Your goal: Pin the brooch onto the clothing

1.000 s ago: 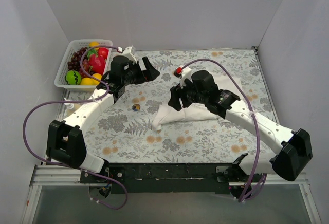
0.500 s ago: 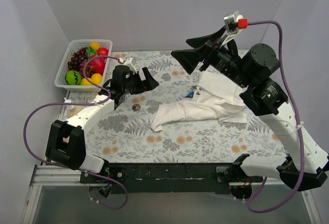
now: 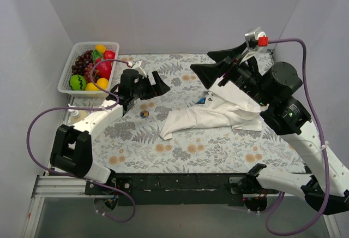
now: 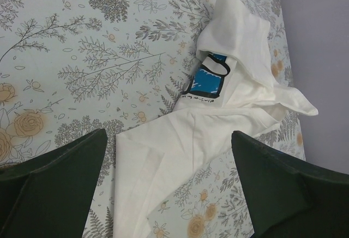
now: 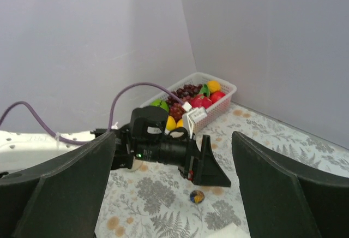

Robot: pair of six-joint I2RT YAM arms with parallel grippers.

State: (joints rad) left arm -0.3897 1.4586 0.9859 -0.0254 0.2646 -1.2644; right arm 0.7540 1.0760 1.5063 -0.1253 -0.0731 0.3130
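Now, brooch (image 3: 144,114) beside shirt (image 3: 210,118) edge, not touching

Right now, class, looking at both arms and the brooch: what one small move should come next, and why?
Probably lower the left pincer onto the brooch and close on it. The brooch lies loose on the tablecloth, apart from the crumpled T-shirt; the left pincer hangs open and empty beside it, while the right pincer is raised high, open, farther away.
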